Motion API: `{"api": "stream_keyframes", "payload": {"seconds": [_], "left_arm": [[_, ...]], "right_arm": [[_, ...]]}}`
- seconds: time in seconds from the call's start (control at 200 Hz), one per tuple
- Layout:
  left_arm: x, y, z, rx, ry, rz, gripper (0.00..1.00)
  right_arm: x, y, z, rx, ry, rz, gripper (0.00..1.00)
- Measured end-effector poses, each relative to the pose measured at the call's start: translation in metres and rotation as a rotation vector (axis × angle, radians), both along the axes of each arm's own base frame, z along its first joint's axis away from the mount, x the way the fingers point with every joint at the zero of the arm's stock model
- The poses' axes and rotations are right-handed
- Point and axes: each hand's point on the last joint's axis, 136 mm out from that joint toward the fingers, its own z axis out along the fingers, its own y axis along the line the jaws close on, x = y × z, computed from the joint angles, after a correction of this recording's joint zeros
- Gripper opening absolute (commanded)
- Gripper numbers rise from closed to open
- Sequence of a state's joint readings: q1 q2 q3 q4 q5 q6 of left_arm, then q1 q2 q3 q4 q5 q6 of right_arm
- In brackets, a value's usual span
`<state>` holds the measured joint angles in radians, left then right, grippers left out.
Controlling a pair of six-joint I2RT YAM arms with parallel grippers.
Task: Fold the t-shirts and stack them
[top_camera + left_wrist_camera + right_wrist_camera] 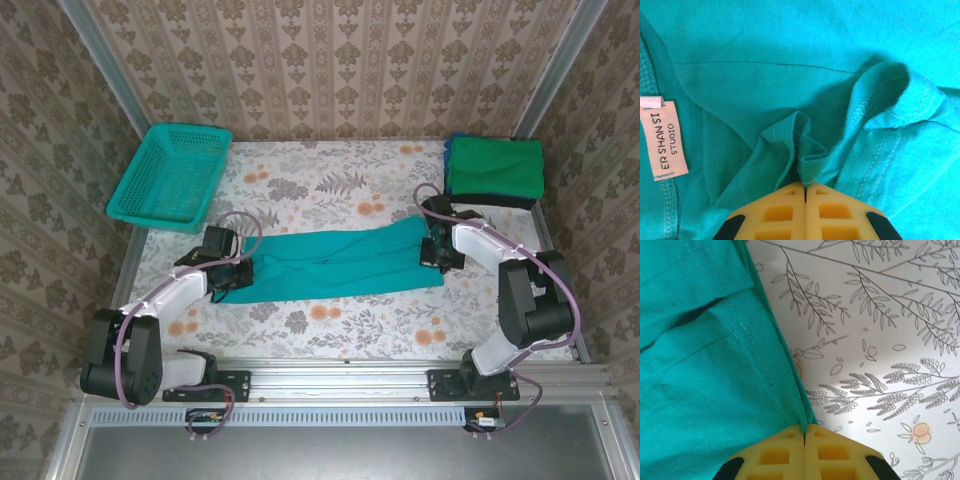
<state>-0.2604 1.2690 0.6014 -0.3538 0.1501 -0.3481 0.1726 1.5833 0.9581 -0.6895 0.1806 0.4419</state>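
Observation:
A teal t-shirt (pixel 335 262) lies folded into a long band across the middle of the table. My left gripper (pixel 228 272) is shut on a bunched fold of this teal t-shirt (pixel 805 165) at its left end, near the neck label (pixel 667 140). At the band's right end my right gripper (pixel 437 255) is shut on the hemmed edge of the teal t-shirt (pixel 797 412). A stack of folded t-shirts (pixel 495 168), green on top with blue and black below, sits at the back right corner.
A teal mesh basket (pixel 172 176) stands at the back left. The table (pixel 340 190) has a floral cloth. Patterned walls close in the back and both sides. A metal rail (pixel 340 375) runs along the near edge.

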Motion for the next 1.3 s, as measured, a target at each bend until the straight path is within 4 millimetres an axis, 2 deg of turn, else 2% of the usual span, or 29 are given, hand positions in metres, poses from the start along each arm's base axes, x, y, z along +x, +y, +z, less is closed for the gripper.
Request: {"api": "stream_keyframes", "payload": {"seconds": [0.1, 0.22, 0.34, 0.47, 0.52, 0.6, 0.675, 0.74, 0.845, 0.935, 1.0, 1.3], "left_arm": [[0.0, 0.0, 0.0, 0.0, 0.0, 0.0, 0.0], [0.0, 0.0, 0.0, -0.001, -0.002, 0.0, 0.0], [0.001, 0.0, 0.0, -0.001, -0.003, 0.0, 0.0], [0.001, 0.0, 0.0, -0.001, -0.003, 0.0, 0.0], [0.001, 0.0, 0.0, -0.001, -0.003, 0.0, 0.0], [0.001, 0.0, 0.0, -0.002, -0.003, -0.001, 0.0], [0.0, -0.001, 0.0, -0.003, -0.002, -0.001, 0.0], [0.0, -0.001, 0.0, -0.004, -0.002, -0.002, 0.0], [0.0, -0.001, 0.0, -0.004, -0.001, -0.002, 0.0], [0.0, -0.001, 0.0, -0.004, -0.001, -0.002, 0.0], [0.0, -0.001, 0.0, -0.004, -0.001, -0.002, 0.0], [-0.001, 0.0, -0.003, -0.001, 0.011, -0.002, 0.0]], "right_arm": [[-0.007, -0.001, -0.001, -0.001, 0.008, 0.0, 0.08], [-0.01, -0.001, -0.002, -0.002, 0.018, 0.001, 0.16], [-0.012, -0.002, -0.003, -0.007, 0.033, 0.006, 0.31], [-0.008, 0.0, 0.007, 0.004, 0.004, 0.016, 0.4], [0.0, 0.002, 0.017, 0.018, -0.039, 0.017, 0.44], [0.019, 0.007, 0.032, 0.037, -0.098, 0.025, 0.43], [0.046, 0.009, 0.042, 0.049, -0.141, 0.02, 0.41], [0.073, 0.008, 0.04, 0.057, -0.161, 0.008, 0.4], [0.105, 0.003, 0.017, 0.08, -0.145, -0.007, 0.39], [0.113, 0.0, -0.005, 0.106, -0.102, -0.016, 0.38], [0.114, -0.001, -0.014, 0.118, -0.084, -0.022, 0.38], [0.121, 0.009, -0.013, 0.163, -0.102, -0.003, 0.38]]}}
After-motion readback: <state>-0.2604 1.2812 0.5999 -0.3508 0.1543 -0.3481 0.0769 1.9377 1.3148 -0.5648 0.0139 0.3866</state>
